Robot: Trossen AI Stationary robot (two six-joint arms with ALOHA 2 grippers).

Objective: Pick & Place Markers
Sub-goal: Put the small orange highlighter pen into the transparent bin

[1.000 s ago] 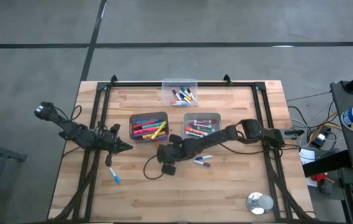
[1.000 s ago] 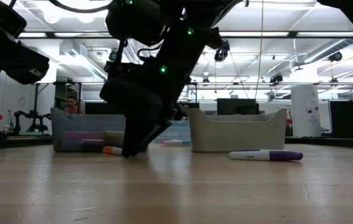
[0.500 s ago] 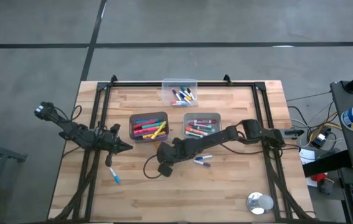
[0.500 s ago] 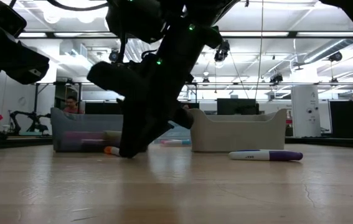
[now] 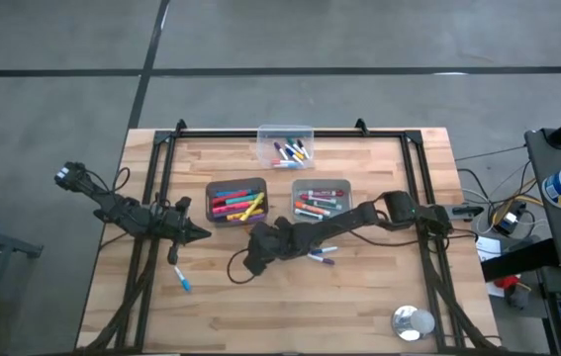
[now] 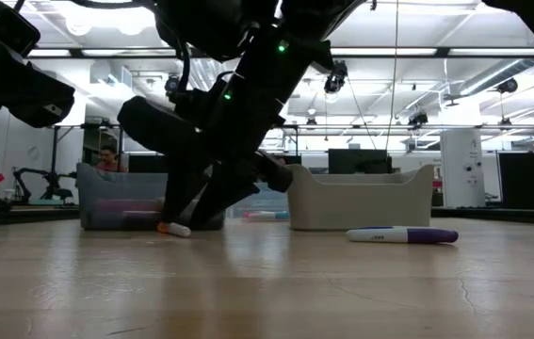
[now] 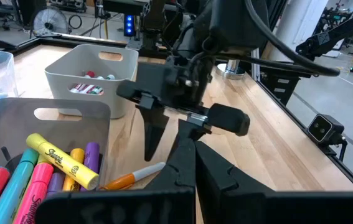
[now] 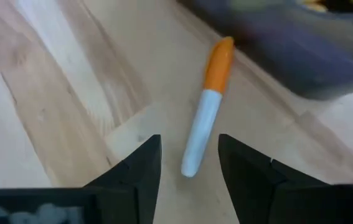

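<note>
One loose blue-capped white marker [image 5: 181, 282] lay on the wooden table [image 5: 359, 307] near the left edge, and just above it the left gripper [image 5: 199, 233] waited beside the grey bin of bright markers [image 5: 236, 202]. Its fingers were together.

Moving right, the right gripper [image 8: 187, 163] was the one working. It hung low over a slim orange-capped white marker [image 8: 205, 118] lying flat on the wood just in front of that grey bin, fingers [image 8: 140, 168] spread and holding nothing, with the white end of the barrel sitting between the tips.

My guess for doing this grab well: the marker ran along the gap instead of across it, so keeping it centred and coming straight down before squeezing seemed the safe bet. Pinching only the tail end would probably let it droop or slip.

Further right, a purple-capped marker [image 6: 403, 234] lay loose near the second grey bin [image 5: 321, 199], and a round silver object sat near the front right corner.
</note>
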